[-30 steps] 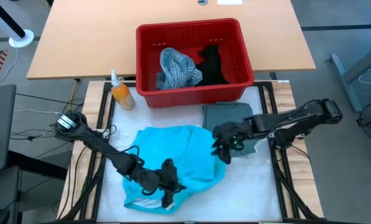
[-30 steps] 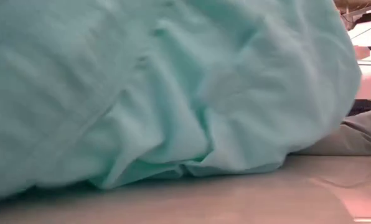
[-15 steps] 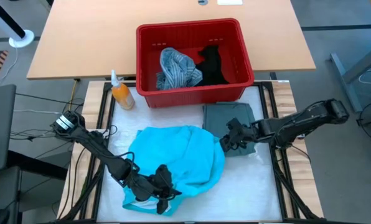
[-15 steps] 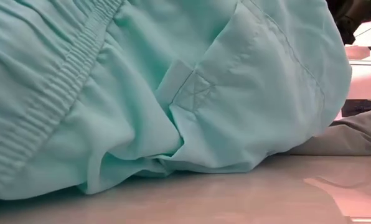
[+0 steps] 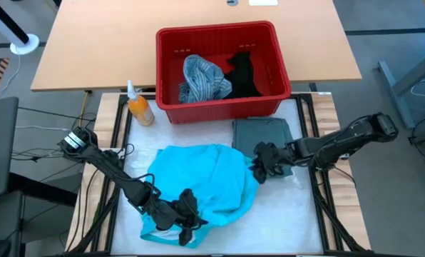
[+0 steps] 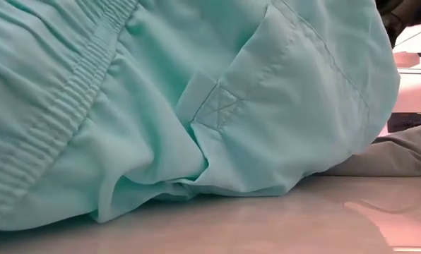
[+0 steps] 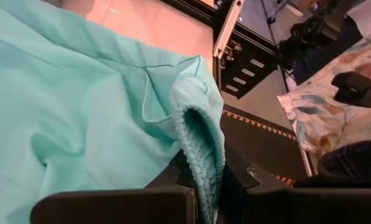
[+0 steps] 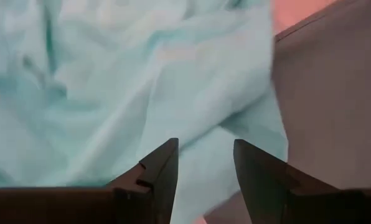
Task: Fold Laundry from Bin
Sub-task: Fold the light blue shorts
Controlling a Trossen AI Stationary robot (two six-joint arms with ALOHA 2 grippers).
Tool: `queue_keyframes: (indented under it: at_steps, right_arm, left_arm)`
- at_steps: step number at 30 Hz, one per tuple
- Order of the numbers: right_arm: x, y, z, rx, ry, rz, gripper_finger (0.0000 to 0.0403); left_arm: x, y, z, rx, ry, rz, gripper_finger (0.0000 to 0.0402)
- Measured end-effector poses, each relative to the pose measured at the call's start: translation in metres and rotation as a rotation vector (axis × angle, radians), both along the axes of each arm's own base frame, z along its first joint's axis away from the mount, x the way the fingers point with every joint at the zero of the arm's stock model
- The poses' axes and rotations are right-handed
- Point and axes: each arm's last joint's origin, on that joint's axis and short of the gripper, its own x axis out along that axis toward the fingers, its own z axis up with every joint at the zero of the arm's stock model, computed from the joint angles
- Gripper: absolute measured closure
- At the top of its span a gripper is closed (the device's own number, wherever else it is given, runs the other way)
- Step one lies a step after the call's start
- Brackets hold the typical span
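On the white work surface in front of you lay the turquoise garment, spread and bunched, its near edge lifted. Your left gripper sat at that near edge, clenched on a ribbed hem of the turquoise cloth, which ran up between its fingers. Your right gripper hovered at the garment's right edge with its fingers parted and nothing between them. Just beside it lay the folded grey-green garment. Beyond, on the wooden table, stood the red bin, holding the blue-grey striped shirt and the black garment. An orange bottle stood left of the bin.
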Motion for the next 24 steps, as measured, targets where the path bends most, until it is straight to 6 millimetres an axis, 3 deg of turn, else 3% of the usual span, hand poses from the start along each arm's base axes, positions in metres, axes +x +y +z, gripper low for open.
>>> queue_keyframes:
  at_steps: [13,20,24]
  right_arm:
    - [0.007,-0.017,0.004,-0.045,-0.078,0.423,0.022]
    - [0.007,-0.024,0.004,-0.022,-0.105,0.503,0.022]
    - [0.007,-0.031,0.004,-0.07,-0.094,0.454,0.022]
  left_arm:
    - [0.0,0.0,-0.001,-0.027,0.016,-0.007,0.039]
    - [0.0,0.0,-0.001,-0.011,0.014,-0.017,0.039]
    - [0.0,0.0,-0.001,-0.007,0.013,-0.019,0.039]
